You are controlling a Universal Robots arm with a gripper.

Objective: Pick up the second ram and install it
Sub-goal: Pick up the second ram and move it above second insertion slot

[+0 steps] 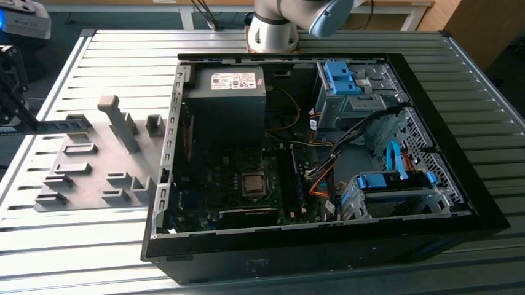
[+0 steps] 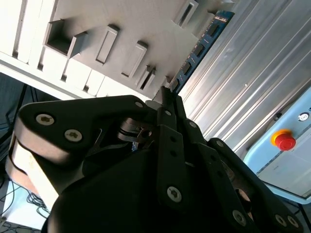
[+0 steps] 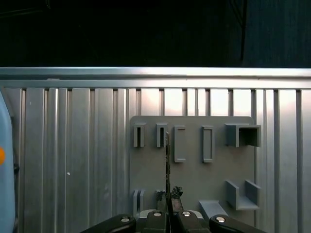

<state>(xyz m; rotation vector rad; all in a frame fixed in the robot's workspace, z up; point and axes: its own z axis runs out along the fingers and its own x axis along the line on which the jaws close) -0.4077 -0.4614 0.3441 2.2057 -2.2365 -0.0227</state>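
In the second wrist view the pincer (image 2: 165, 99) is clamped around the middle of the second ram (image 2: 197, 51) — its long axis runs straight out beyond the fingertips, over the grey holder plate (image 2: 155, 19). In the first wrist view the ram shows edge-on. In the exterior view the open computer case (image 1: 328, 252) sits well apart from the pincer, across the worktop (image 1: 82, 246).

We see the ram (image 2: 197, 51) as a long, thin blue board with dark chips along its face. Its middle is pinched in the hand (image 2: 165, 94), and one half juts straight out over the grey plate (image 3: 194, 174), the other out on the far side of the fingers. In the first wrist view we see it edge-on.
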